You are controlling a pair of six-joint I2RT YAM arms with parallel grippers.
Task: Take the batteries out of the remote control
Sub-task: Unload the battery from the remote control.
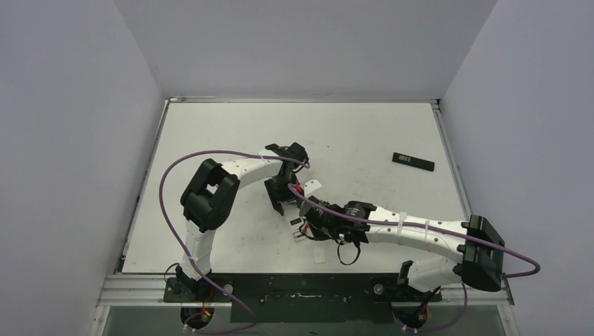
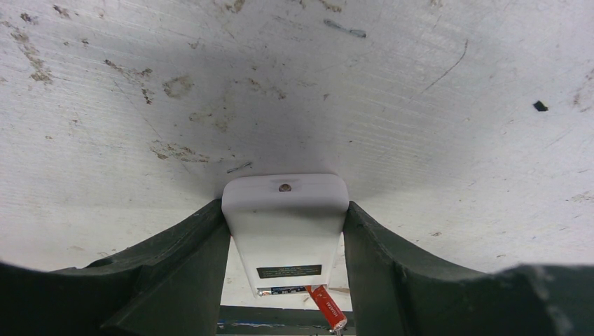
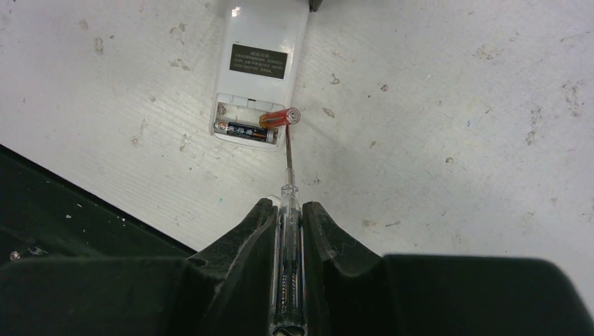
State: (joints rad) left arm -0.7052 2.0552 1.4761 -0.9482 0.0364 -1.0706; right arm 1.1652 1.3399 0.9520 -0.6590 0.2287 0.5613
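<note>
The white remote control (image 2: 285, 231) lies back-up on the table with its battery bay uncovered, and my left gripper (image 2: 284, 204) is shut on its sides. A dark battery (image 3: 245, 131) lies flat in the bay. A reddish-brown battery (image 3: 279, 117) is tilted up, one end out of the bay (image 2: 328, 306). My right gripper (image 3: 287, 206) is shut on a clear-handled screwdriver (image 3: 288, 231), whose thin shaft reaches to the raised battery. In the top view both grippers meet over the remote control (image 1: 297, 227) at mid-table.
A black remote (image 1: 413, 161) lies at the back right of the table. A small white piece (image 1: 313, 185) lies near the front edge. Grey walls enclose the table on three sides.
</note>
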